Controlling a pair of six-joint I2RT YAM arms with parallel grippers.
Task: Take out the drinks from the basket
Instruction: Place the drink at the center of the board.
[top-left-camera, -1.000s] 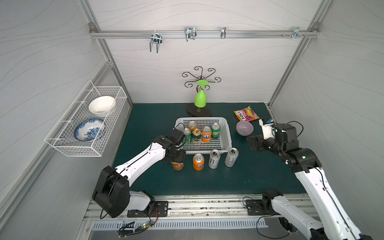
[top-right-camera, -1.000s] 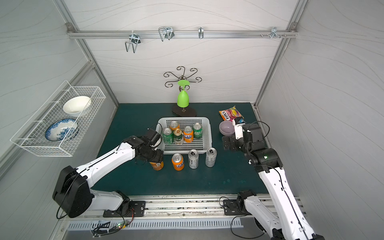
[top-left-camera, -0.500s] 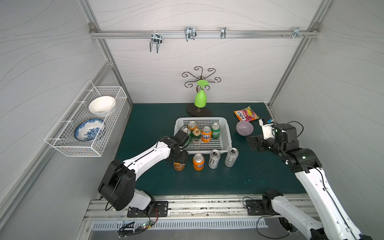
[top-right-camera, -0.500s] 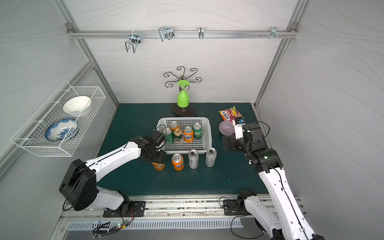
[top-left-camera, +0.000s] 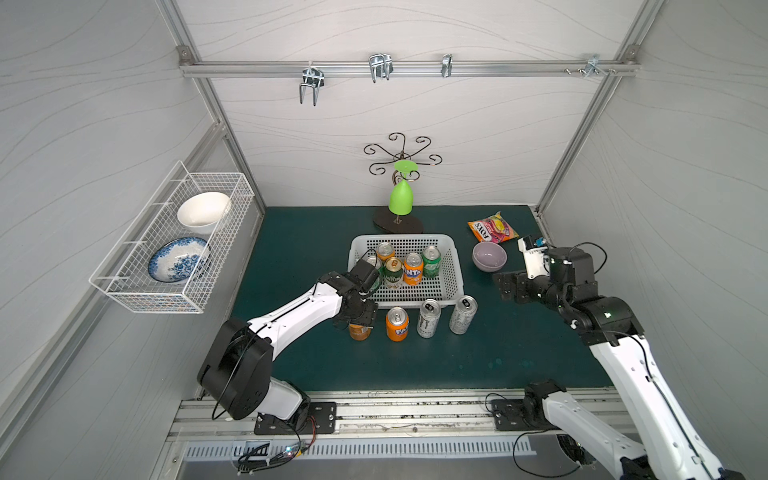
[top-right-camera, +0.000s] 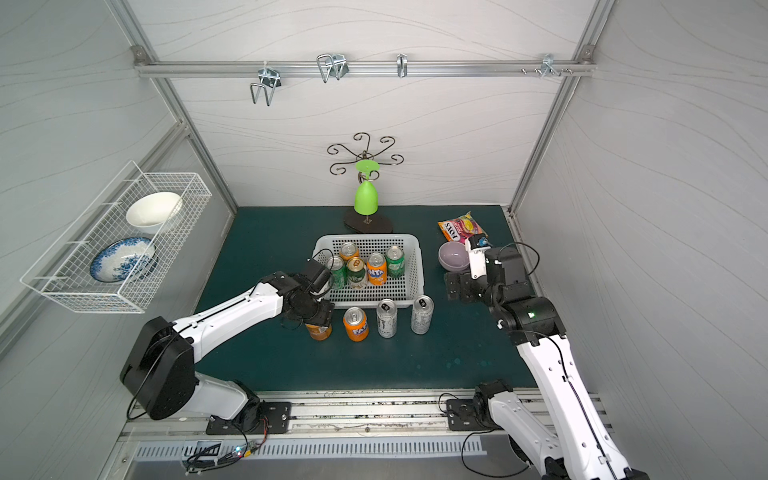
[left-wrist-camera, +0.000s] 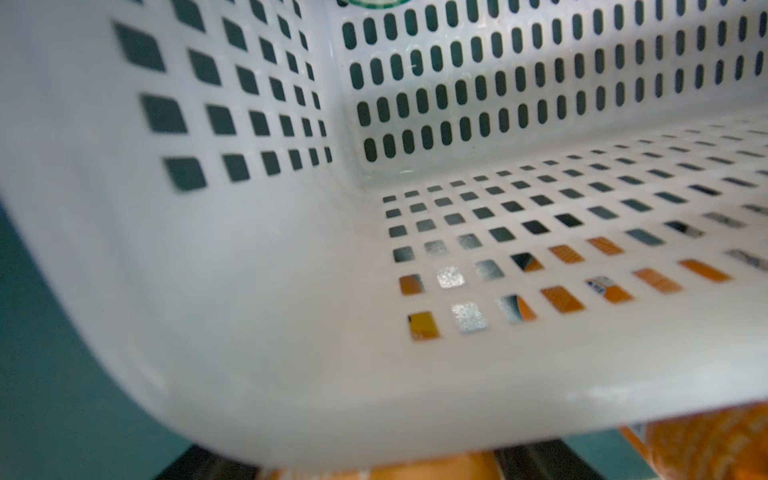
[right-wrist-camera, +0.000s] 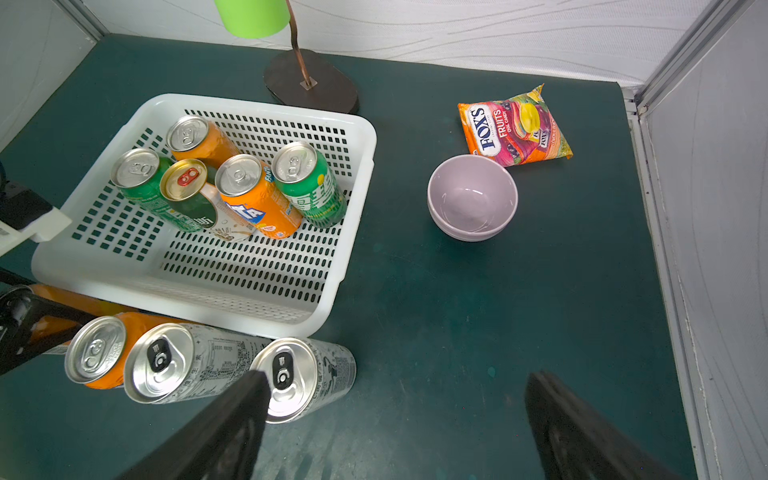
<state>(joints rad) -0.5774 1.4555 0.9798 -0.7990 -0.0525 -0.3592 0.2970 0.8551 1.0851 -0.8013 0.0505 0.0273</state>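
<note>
The left gripper (top-left-camera: 360, 320) sits over an orange can (top-left-camera: 359, 331) on the mat (top-left-camera: 519, 349) just outside the basket (top-left-camera: 455, 274); whether it grips the can I cannot tell. The right gripper (right-wrist-camera: 395, 419) hangs released beside the bowl (top-left-camera: 489, 256). Five cans (right-wrist-camera: 232, 183) stand in the basket; four line its front

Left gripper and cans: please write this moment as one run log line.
left gripper: over orange can, grip unclear | right gripper: open, empty | basket: five cans inside | mat: four cans out
</note>
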